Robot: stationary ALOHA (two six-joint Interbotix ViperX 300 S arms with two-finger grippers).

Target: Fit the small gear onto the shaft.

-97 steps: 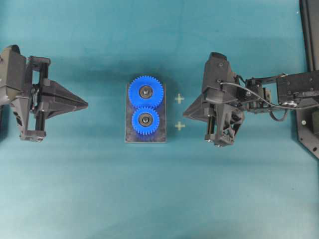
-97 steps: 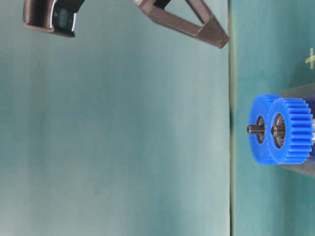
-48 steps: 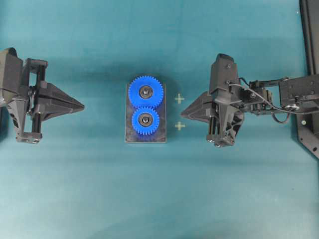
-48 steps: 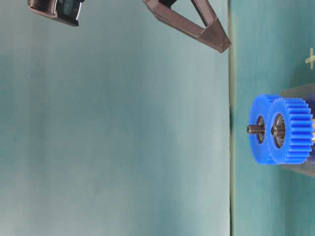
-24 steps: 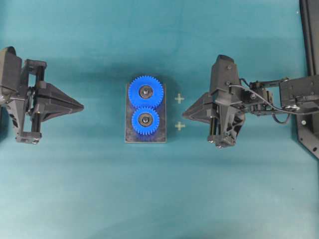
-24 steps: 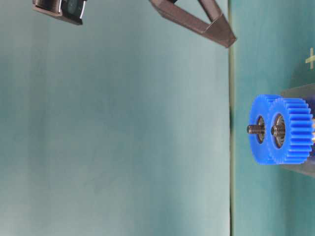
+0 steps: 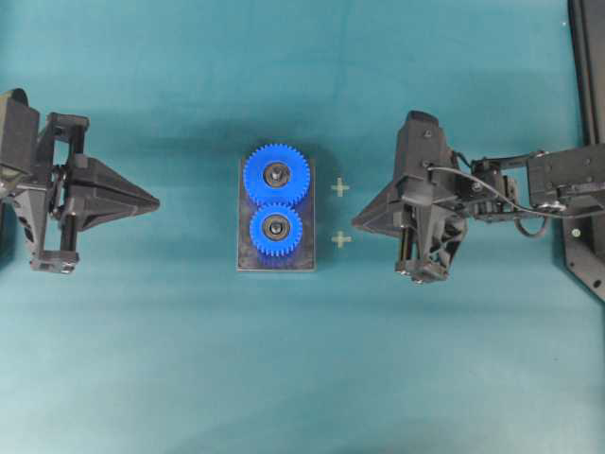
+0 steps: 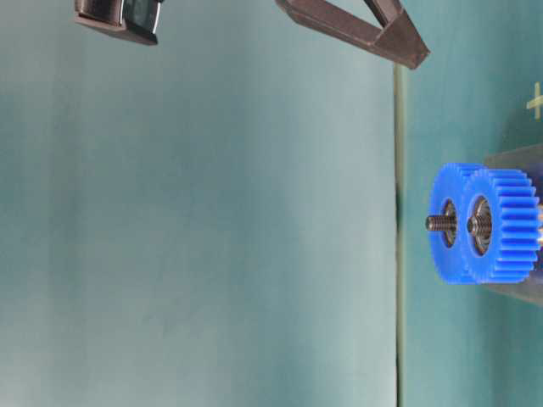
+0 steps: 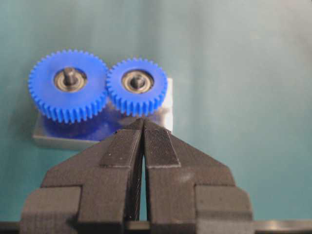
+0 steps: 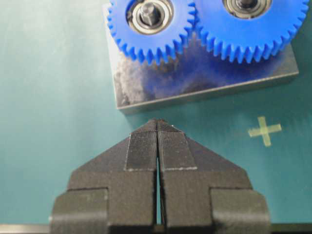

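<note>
The small gear [image 7: 276, 230], bright blue with a dark hub, sits on the shaft [image 7: 277, 227] on the dark plate [image 7: 274, 266], its teeth meshed with the larger blue gear [image 7: 275, 176]. The shaft's tip [image 9: 138, 81] pokes through the small gear's [image 9: 137, 87] bearing ring. My left gripper [image 7: 156, 200] is shut and holds nothing, well to the left of the plate. The right gripper [image 7: 354, 223] is also shut and holds nothing, just right of the plate. In the right wrist view its tip [image 10: 157, 120] points at the plate's edge [image 10: 195, 83] below the small gear [image 10: 151, 27].
Two pale cross marks [image 7: 340, 188] [image 7: 341, 240] lie on the teal table between the plate and my right gripper. A black frame [image 7: 588, 142] runs along the right edge of the overhead view. The larger gear [image 10: 248, 27] has its own post.
My right gripper has come down a little. The left gripper and both gears have stayed where they were.
</note>
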